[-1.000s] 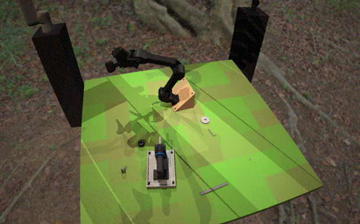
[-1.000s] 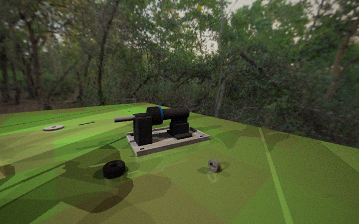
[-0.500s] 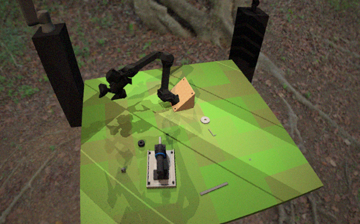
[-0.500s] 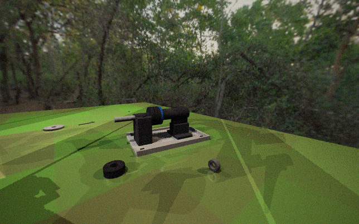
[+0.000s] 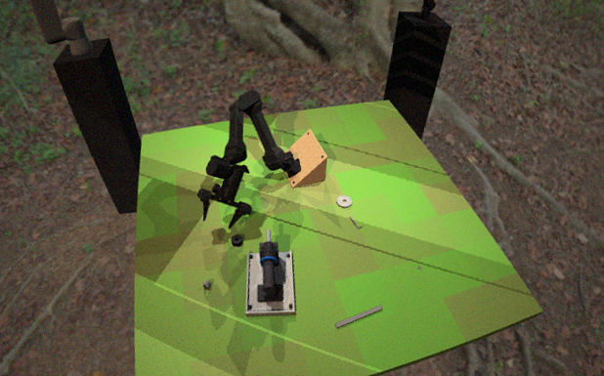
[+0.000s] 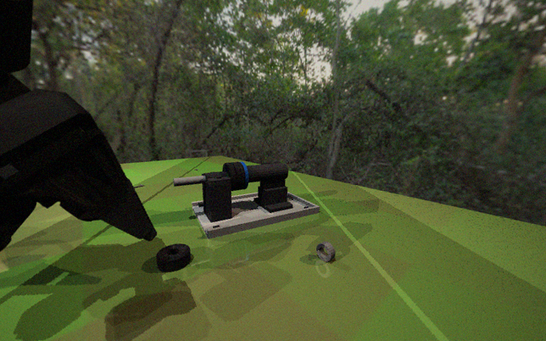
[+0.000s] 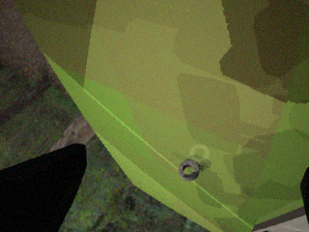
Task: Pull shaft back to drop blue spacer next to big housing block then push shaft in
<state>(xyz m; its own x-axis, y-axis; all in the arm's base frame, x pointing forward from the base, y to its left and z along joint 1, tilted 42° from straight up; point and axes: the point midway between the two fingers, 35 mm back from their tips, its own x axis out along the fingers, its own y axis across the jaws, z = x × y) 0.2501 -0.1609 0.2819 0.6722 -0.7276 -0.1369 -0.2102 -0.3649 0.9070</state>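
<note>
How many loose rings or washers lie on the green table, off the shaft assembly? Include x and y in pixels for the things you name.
3: black ring point(image 5: 232, 240) point(image 6: 164, 262) nearest the gripper point(image 5: 218, 223), small grey ring point(image 5: 207, 285) point(image 6: 331, 253) point(image 7: 182, 170), pale washer point(image 5: 338, 201) beyond.

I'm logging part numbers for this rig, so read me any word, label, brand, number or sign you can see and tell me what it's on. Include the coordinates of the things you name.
There are none that I can read.
The housing assembly point(image 5: 272, 277) point(image 6: 274, 172), the gripper point(image 5: 217, 222) and the loose black ring point(image 5: 236, 240) point(image 6: 173, 257) show no legible lettering; any fine marking would be too small or dark.
</note>
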